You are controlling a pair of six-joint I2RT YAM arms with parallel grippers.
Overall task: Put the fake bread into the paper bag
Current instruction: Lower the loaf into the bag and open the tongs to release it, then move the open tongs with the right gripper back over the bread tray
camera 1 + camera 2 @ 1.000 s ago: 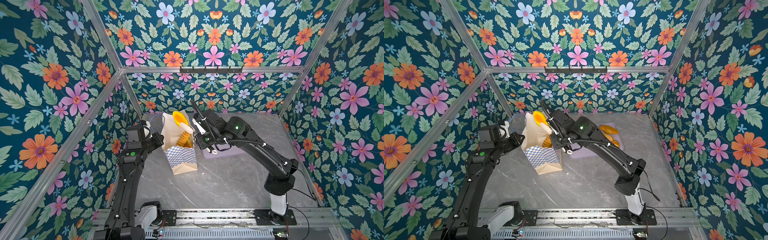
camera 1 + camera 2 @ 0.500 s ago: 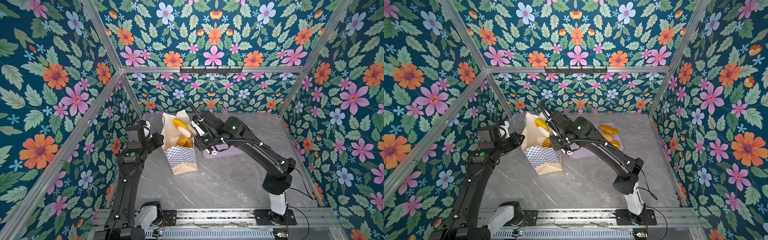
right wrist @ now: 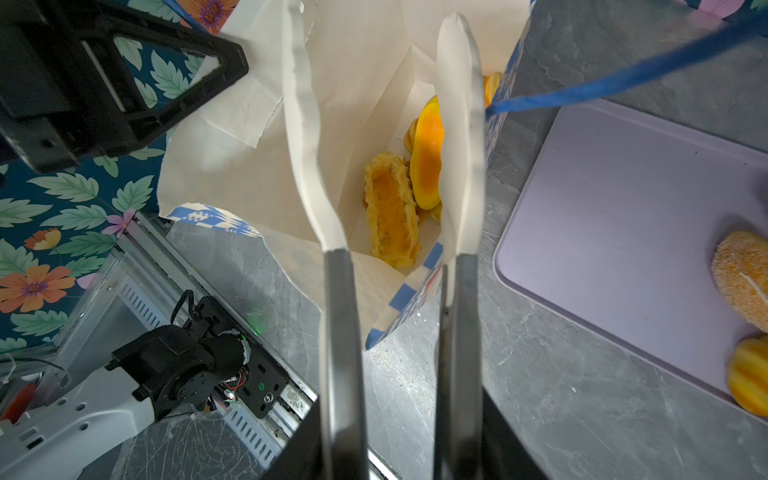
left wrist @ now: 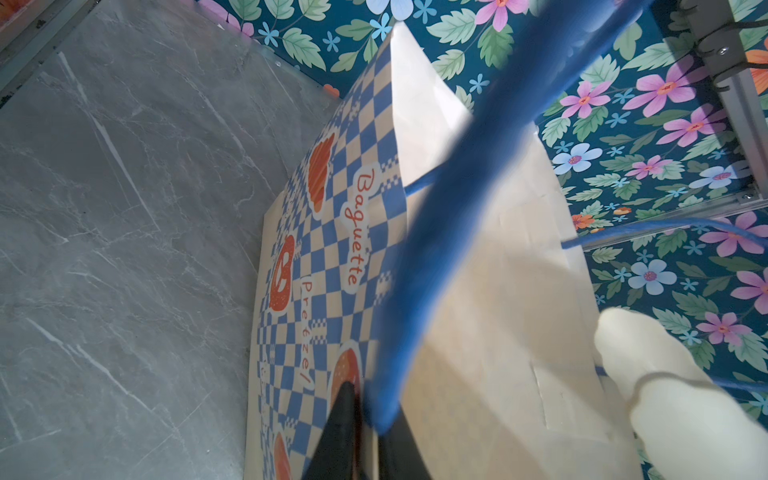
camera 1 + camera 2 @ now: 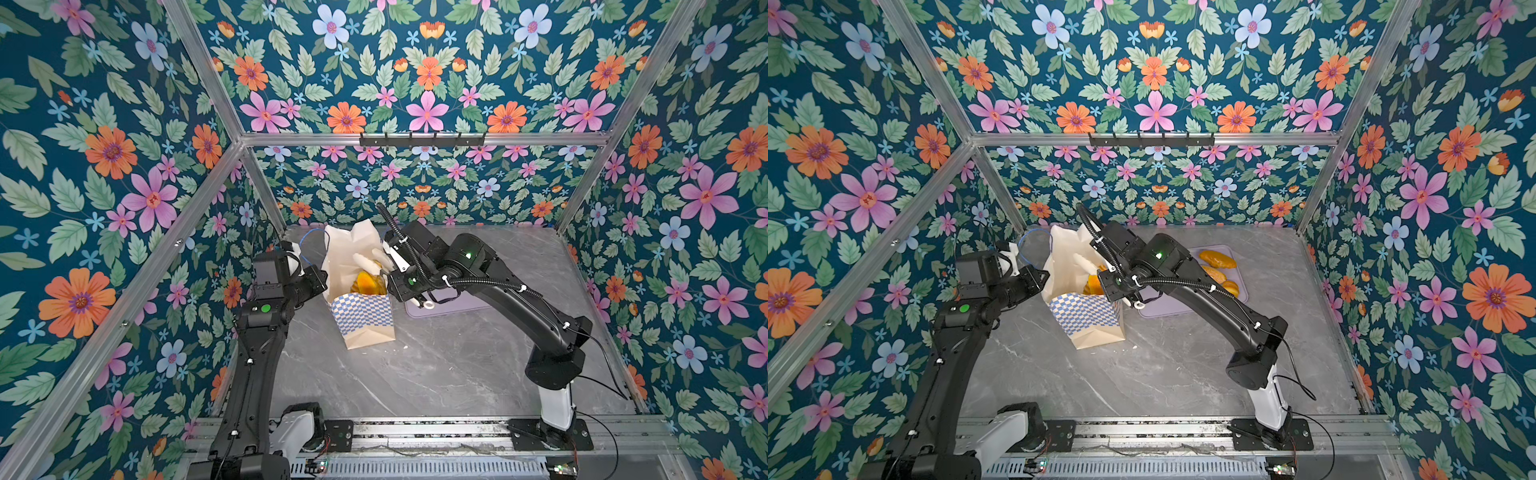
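The paper bag (image 5: 362, 318) (image 5: 1088, 322) stands upright at the back left, its mouth open. In the left wrist view my left gripper (image 4: 368, 415) is shut on the bag's blue cord handle (image 4: 449, 199), beside the chequered wall (image 4: 332, 257). My right gripper (image 3: 374, 25) hangs open over the bag's mouth (image 5: 374, 261), nothing between its white fingers (image 3: 305, 124). Fake bread lies inside the bag: a seeded loaf (image 3: 390, 208) and a smooth orange roll (image 3: 428, 158), seen in a top view as a yellow heap (image 5: 368, 283). More bread (image 5: 1217, 258) sits on the tray.
A lilac tray (image 5: 1183, 309) (image 3: 623, 199) lies right of the bag, partly under the right arm. On it are a sugared bun (image 3: 744, 278) and a ridged roll (image 3: 752, 382). Floral walls and metal frame posts close in the grey marble table (image 5: 436, 374).
The right gripper, which held a yellow pastry above the bag's mouth, lowered it and opened; the pastry now lies inside the bag. The left arm has not moved.
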